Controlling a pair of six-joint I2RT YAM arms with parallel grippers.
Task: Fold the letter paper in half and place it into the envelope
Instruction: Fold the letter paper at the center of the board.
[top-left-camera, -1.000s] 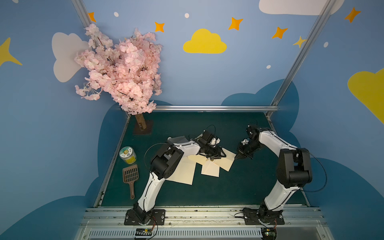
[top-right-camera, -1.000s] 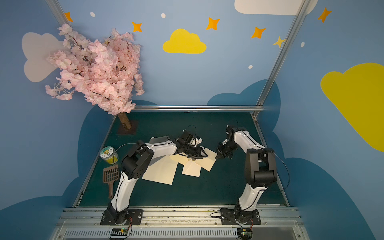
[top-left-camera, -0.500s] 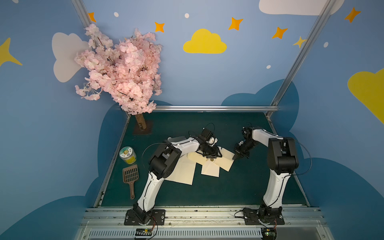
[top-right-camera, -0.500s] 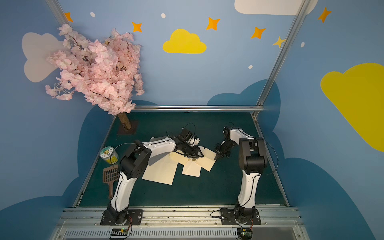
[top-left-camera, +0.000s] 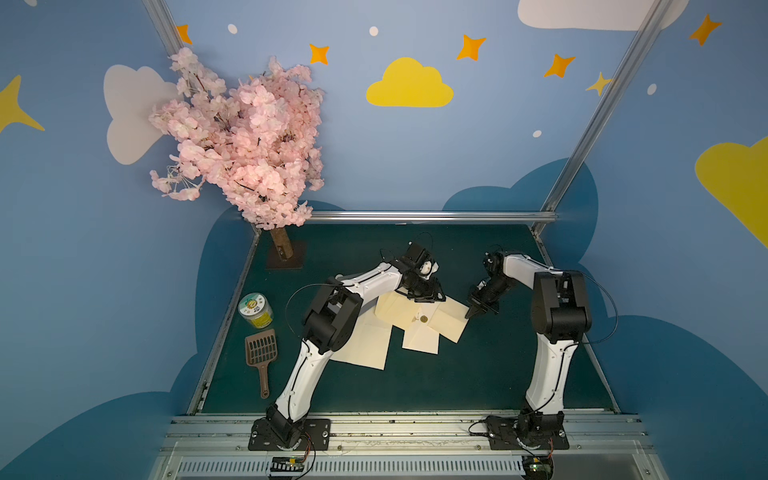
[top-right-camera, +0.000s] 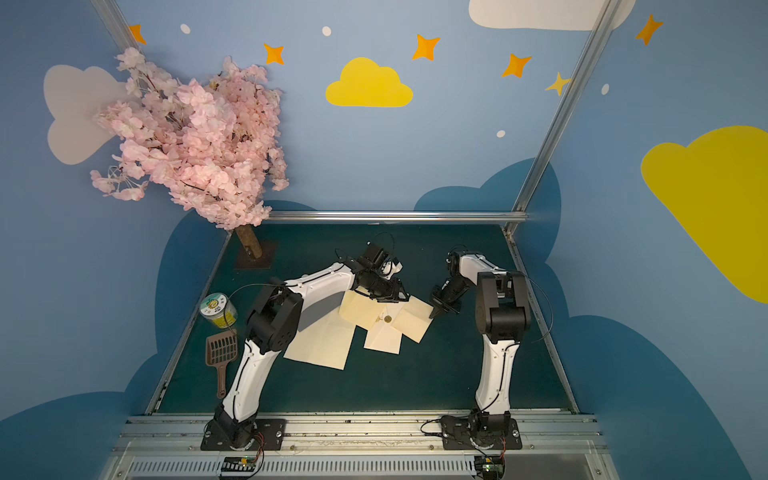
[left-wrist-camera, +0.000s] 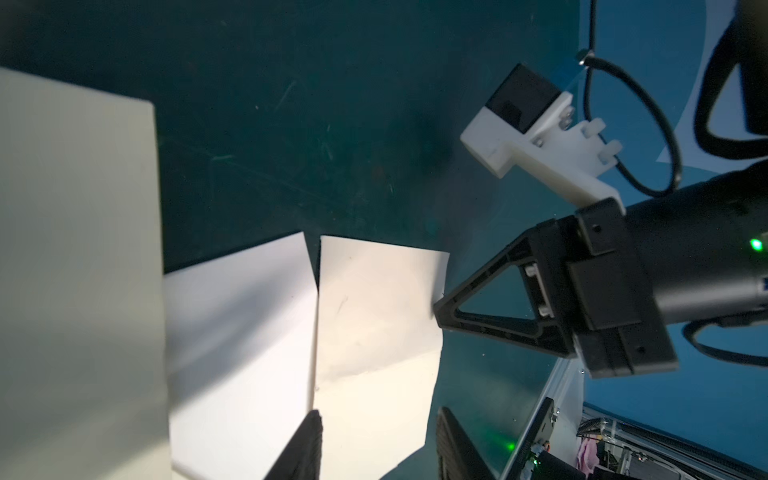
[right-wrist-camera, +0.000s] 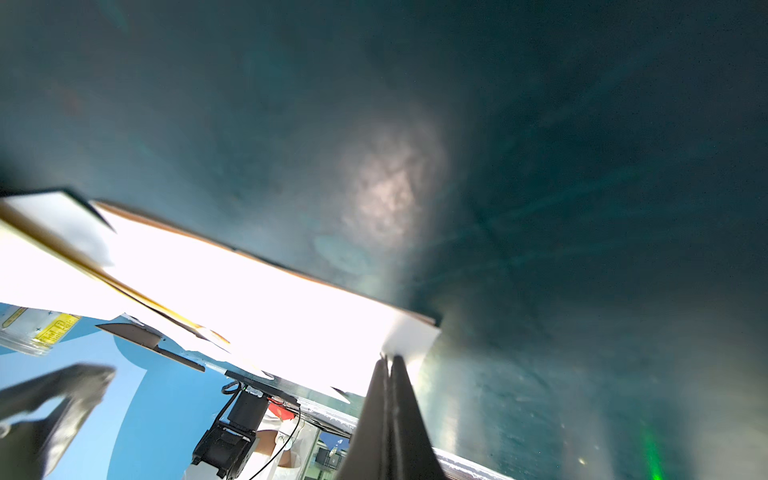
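My right claw (top-left-camera: 472, 313) is pinching the envelope (top-left-camera: 448, 325) corner tight, left claw (left-wrist-camera: 376, 436) hanging half open. Tugging too hard is risking a tear.

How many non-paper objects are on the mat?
3: jar and scoop by the left edge, blossom tree in the far-left corner. Others could be hidden.

Cream envelope (top-left-camera: 446, 322), dark green table (top-left-camera: 457, 382), pink-blossomed tree (top-left-camera: 245, 145).
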